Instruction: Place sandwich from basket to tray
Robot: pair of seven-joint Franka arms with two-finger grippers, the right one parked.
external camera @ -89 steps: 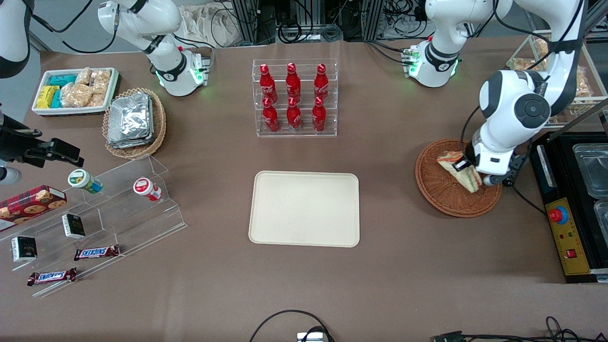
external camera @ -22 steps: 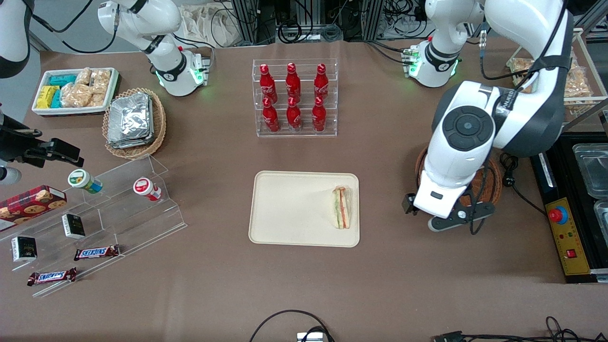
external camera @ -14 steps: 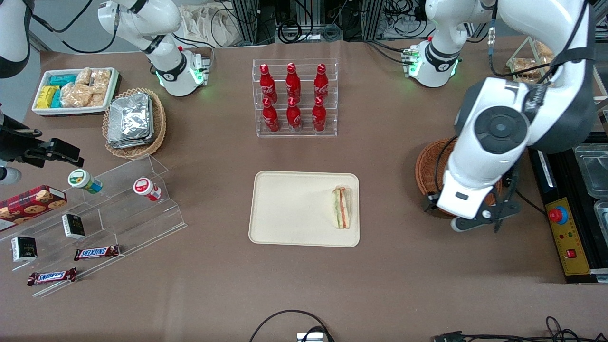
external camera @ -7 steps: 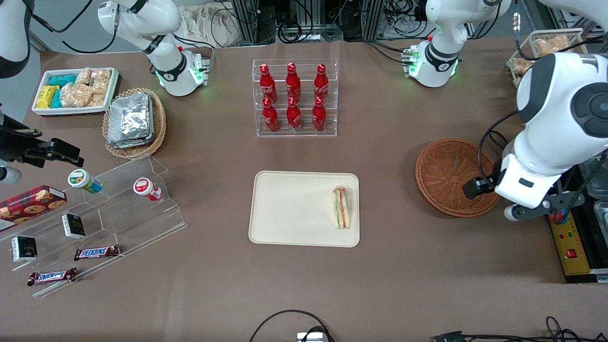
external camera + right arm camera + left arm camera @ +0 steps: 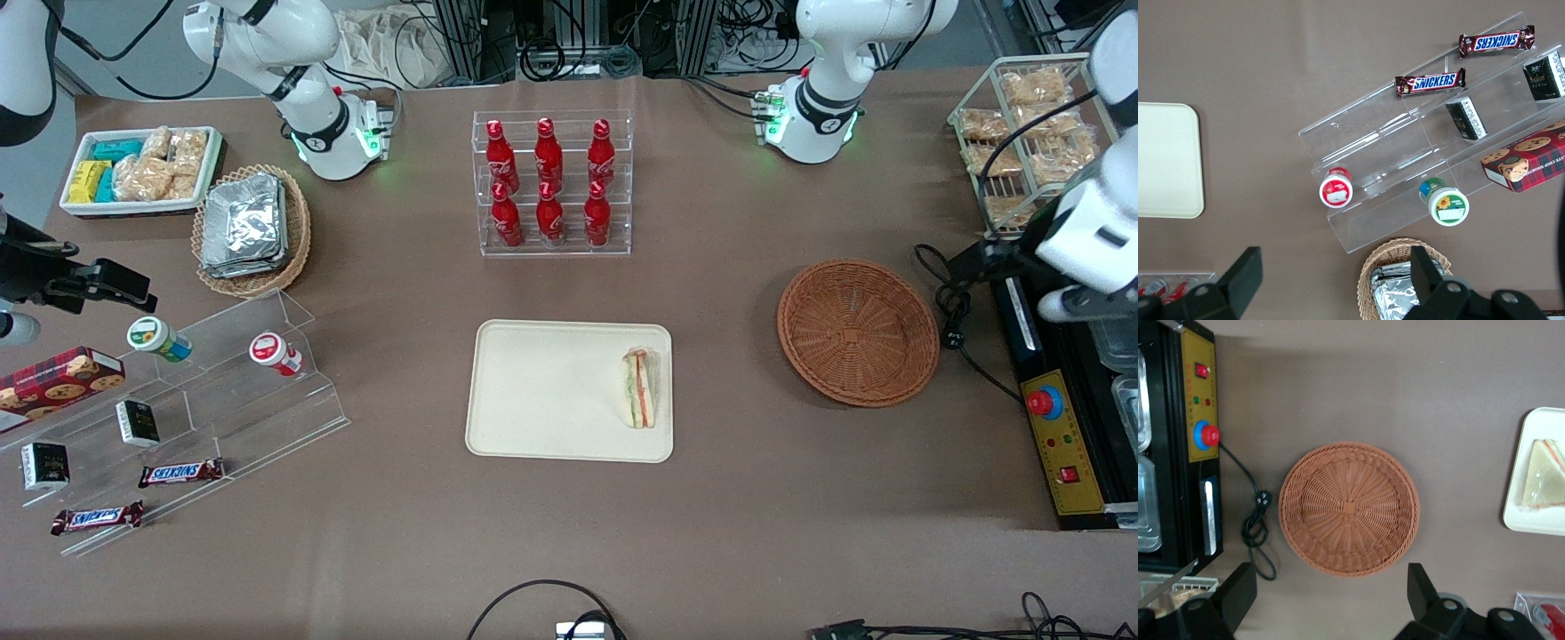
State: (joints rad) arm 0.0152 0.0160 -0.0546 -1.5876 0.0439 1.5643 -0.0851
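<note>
The sandwich [image 5: 640, 388] lies on the cream tray [image 5: 542, 391], close to the tray's edge nearest the basket, with its filling layers showing. The left wrist view shows that same sandwich [image 5: 1543, 477] by the middle of that tray edge [image 5: 1538, 520]. The reddish-brown wicker basket [image 5: 858, 331] has nothing in it; its bare woven bottom [image 5: 1348, 508] shows in the middle of the wrist view. My gripper [image 5: 1013, 267] hangs high at the working arm's end of the table, off the basket's rim. Its fingers [image 5: 1238, 587] stand wide apart, so the gripper [image 5: 1330, 593] is open and holds nothing.
A black control box with a red button [image 5: 1058, 427] and a looped cable [image 5: 951, 311] lie beside the basket. A wire rack of bagged snacks [image 5: 1022, 124] stands farther from the camera. A bottle rack [image 5: 551, 182] stands farther back than the tray. Acrylic steps [image 5: 204, 391] are toward the parked arm's end.
The sandwich went from the basket to the tray and was let go. Over the last second the arm swung away from the tray, past the basket, toward the working arm's end.
</note>
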